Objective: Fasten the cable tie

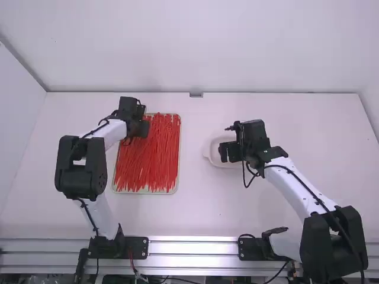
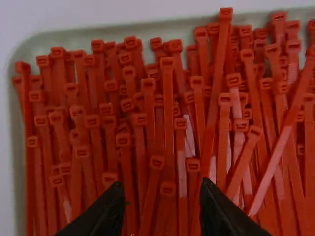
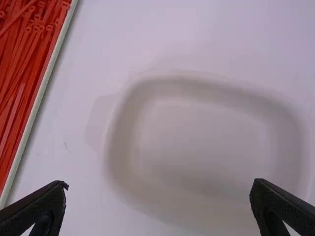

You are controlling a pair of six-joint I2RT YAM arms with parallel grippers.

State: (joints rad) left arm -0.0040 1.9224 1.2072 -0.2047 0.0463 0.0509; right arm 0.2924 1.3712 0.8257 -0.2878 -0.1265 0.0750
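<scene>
Our left gripper (image 2: 160,189) hangs open over the ties (image 2: 167,123) at the tray's (image 2: 29,45) far-left corner, all lying far-to-near btwn its fingers (image 2: 106,211); right gripper (image 3: 157,199), also open, sits over a dish (image 3: 197,142), farther off

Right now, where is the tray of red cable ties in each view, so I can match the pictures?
High view: the tray left of middle, its far end under the left gripper.
Left wrist view: the tray rim curves round the tie heads.
Right wrist view: the tray rim runs along one edge, apart from the white dish.
Shared landmark: the red cable ties.
</scene>
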